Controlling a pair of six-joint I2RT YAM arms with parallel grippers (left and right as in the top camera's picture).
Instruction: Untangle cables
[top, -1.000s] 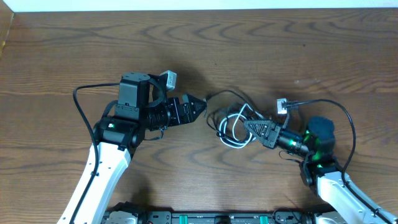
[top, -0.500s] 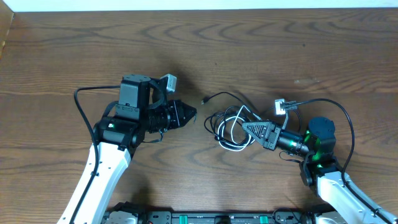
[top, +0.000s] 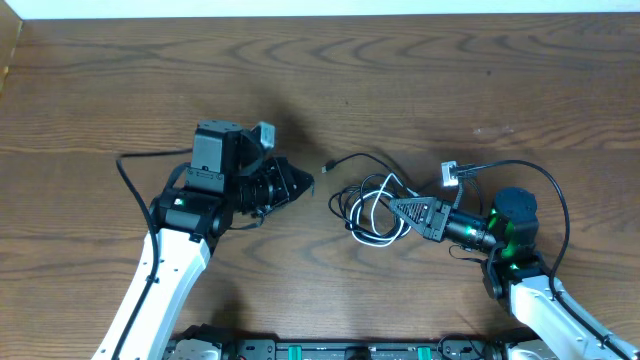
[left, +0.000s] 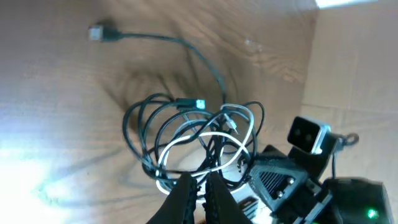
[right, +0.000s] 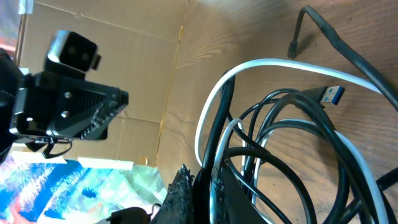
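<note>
The cables (top: 362, 200) hang as one tangled bundle from the right gripper above the wooden table (top: 420, 80), between the two arms and closer to the right one. The right gripper (top: 393, 205) is at the right edge of this bundle. In the right wrist view its fingers (right: 180, 193) are pressed together on a white cable (right: 208, 118) and on black strands beside it. A blue-tipped plug (right: 333, 93) lies in the loops. The left gripper (top: 305, 182) is to the left of the bundle and apart from it, with the jaws closed and nothing between them. One black cable (left: 149, 37) leaves the bundle toward the left arm and ends in a small plug (left: 96, 32) hanging free above the wood.
</note>
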